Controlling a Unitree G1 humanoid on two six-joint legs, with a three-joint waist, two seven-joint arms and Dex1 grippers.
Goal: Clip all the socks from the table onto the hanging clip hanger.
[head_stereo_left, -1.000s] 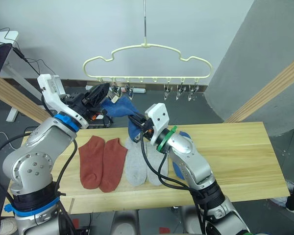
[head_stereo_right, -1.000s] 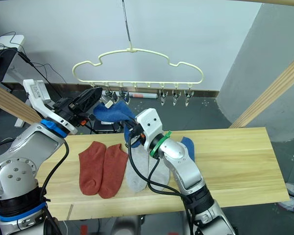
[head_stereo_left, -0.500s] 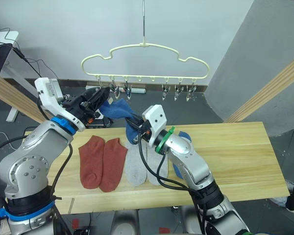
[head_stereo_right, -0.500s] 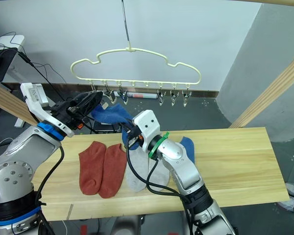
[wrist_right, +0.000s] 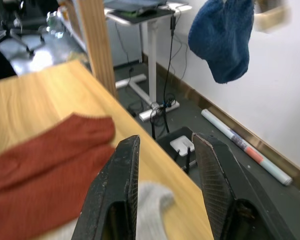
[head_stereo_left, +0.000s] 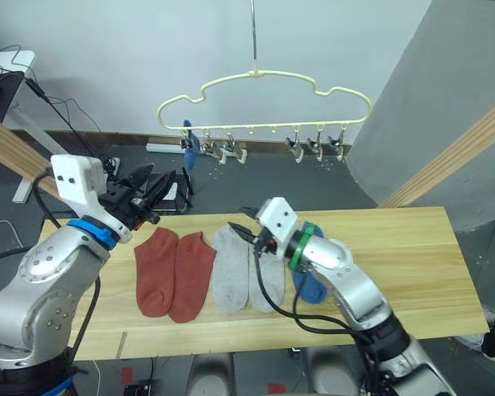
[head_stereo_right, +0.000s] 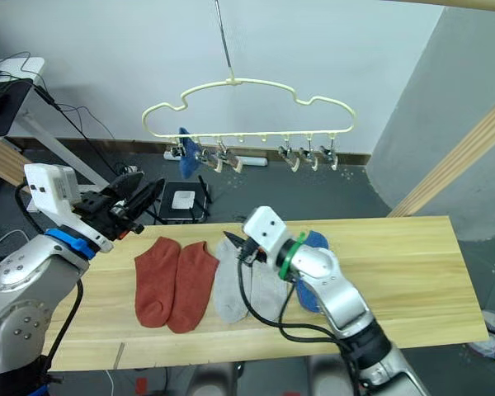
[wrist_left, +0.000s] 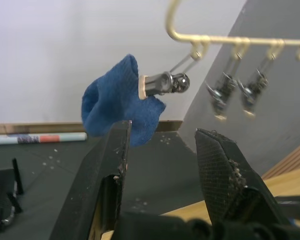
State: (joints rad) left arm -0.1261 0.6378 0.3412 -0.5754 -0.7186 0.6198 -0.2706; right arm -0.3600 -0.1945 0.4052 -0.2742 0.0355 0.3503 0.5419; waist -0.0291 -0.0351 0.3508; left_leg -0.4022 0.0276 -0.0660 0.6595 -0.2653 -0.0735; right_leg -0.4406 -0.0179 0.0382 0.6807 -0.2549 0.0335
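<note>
- Left gripper (head_stereo_left: 167, 183) hung with its fingers spread and nothing between them, just below and short of the clipped blue sock (wrist_left: 121, 102) — probably let go because the clip already carried the weight.
- Clipped blue sock bunched in the end clip of the clip hanger (head_stereo_left: 264, 78), up and ahead of the left gripper; the other five clips bare, hence five socks left to do.
- Right gripper (head_stereo_left: 249, 231) parted and empty too, low over the desk (head_stereo_left: 412, 247), right above the cuff ends of the grey socks (head_stereo_left: 241, 276) — placed well for the next pick, by the look of it.
- Rust-red socks (head_stereo_left: 175, 272) flat and touching, out to the left side of the right gripper.
- Second blue sock (head_stereo_left: 310, 285) flat, tucked mostly under the right forearm, just beside the grey socks.
</note>
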